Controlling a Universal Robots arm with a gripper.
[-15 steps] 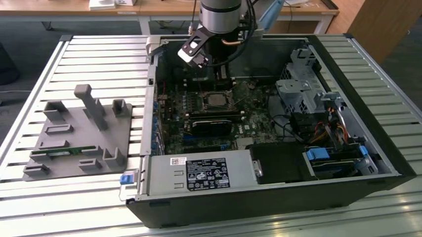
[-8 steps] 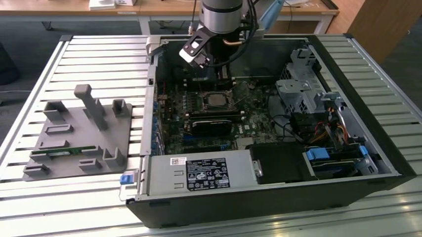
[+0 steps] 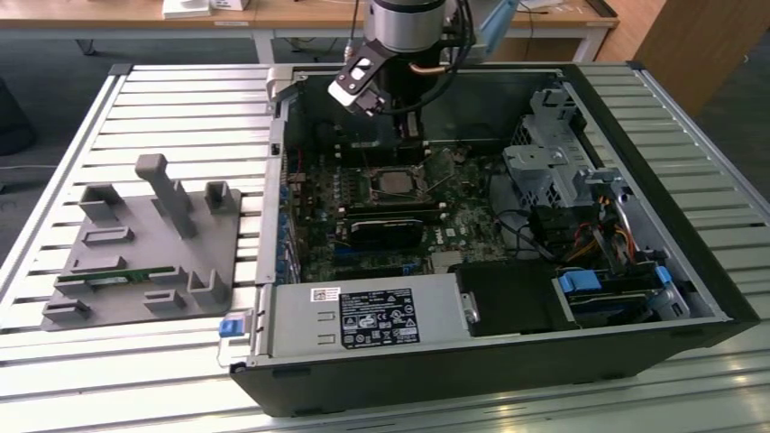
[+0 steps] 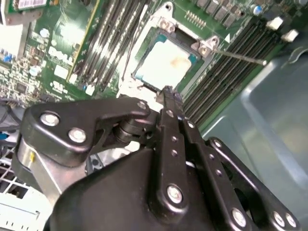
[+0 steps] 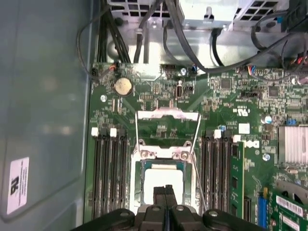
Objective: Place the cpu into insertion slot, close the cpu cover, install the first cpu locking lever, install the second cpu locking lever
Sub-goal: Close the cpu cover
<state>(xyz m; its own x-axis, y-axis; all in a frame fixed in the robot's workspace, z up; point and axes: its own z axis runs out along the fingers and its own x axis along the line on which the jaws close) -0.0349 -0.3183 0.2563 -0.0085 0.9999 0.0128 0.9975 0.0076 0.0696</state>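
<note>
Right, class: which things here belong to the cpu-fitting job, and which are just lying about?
Job: cpu, seated in insertion slot; cpu cover; claw.
Lying about: coin battery; memory slots; power supply; grey fixture.

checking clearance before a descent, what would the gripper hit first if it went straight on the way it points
Probably the cpu, near its edge: the shut gripper points at its silver top in both wrist views. Depth is unclear; nothing shows between.
</note>
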